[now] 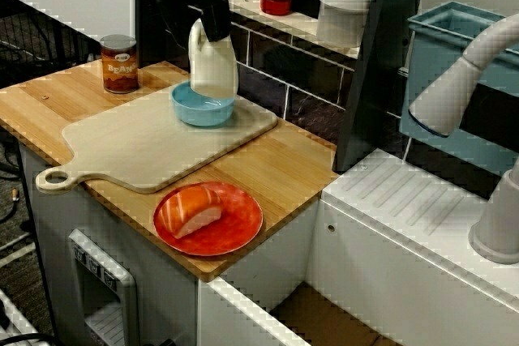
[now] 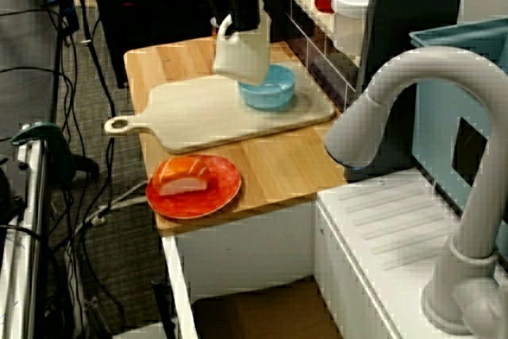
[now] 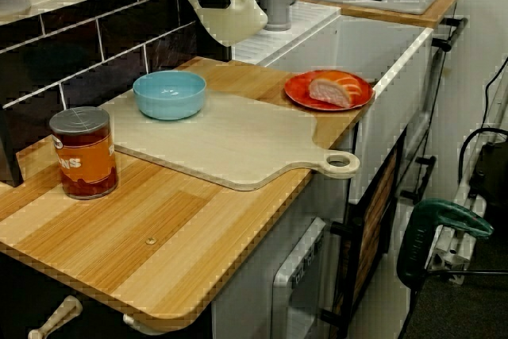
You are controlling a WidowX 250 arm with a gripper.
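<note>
My claw [image 1: 214, 23] is clenched on the neck of a white jug [image 1: 213, 66], holding it in the air over a blue bowl [image 1: 203, 109]. The bowl sits on a cutting board's [image 1: 138, 147] back corner, near the bench's [image 1: 280, 169] tiled back edge. As I judge it, the jug is lifted clear, and in the view from the bench's end the bowl looks empty. The arm reaches down from above, with the jug clearly tilted. A bean can [image 1: 119, 62] stands near the bench's back left corner.
</note>
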